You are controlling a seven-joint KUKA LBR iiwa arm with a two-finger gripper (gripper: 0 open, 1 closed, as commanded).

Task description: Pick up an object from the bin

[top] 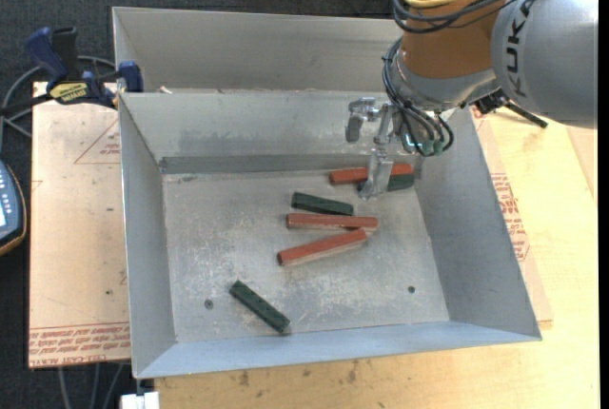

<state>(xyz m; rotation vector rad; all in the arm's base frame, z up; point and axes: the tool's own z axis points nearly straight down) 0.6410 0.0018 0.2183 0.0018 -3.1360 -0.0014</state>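
Open across the bin floor (219,226) at frame left, save one dark green bar (259,307) at lower left. Crowded at centre: second green bar (322,204), level red bar (331,222) and slanted red bar (322,248) just below, orange bar (344,176) close under the back wall (247,126).

The bin (143,207) fills the middle of the frame. The tool (374,181) is in its upper right part, over the rear bar (344,177), which lies near the foot of the back wall. Just below and left of that bar lies the short bar (322,204). Directly beneath it is the level bar (331,222), and below that the slanted bar (322,248), whose right end rises close to the level bar. Well apart, at the lower left of the floor, lies the lone bar (259,307).
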